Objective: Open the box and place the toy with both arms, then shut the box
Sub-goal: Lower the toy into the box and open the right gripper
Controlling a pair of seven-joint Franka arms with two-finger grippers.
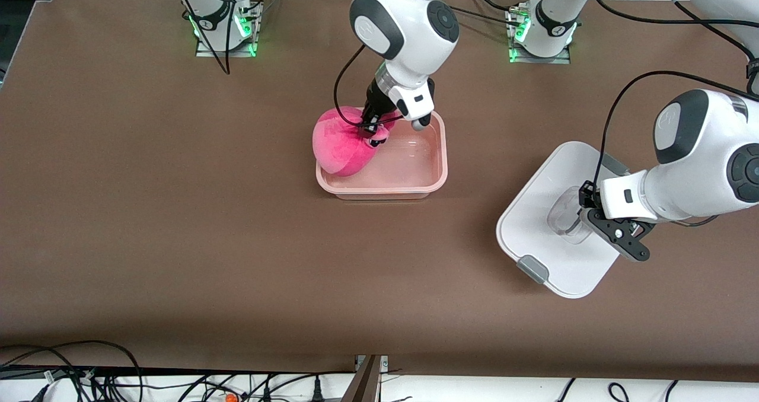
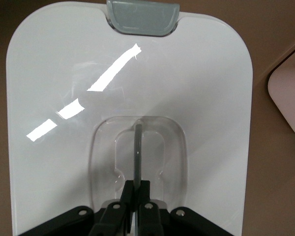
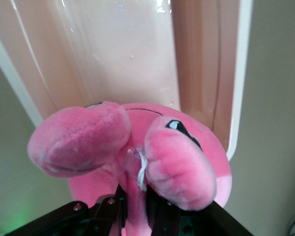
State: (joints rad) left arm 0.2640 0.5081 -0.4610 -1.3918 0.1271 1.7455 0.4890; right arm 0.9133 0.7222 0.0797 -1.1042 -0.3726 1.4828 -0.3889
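White lid [image 1: 563, 236] lies off; pink toy [image 1: 341, 144] overhangs box [image 1: 415, 182].

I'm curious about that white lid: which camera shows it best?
The left wrist view: the lid fills it, with the left claw pinching its handle. The front view shows it smaller; the right wrist view shows none of it.

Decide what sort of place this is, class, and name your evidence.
Probably a robotics lab: two white jointed arms bolted to a brown-covered table, loose cables along its edge, handling a pink plush toy and a white lid.
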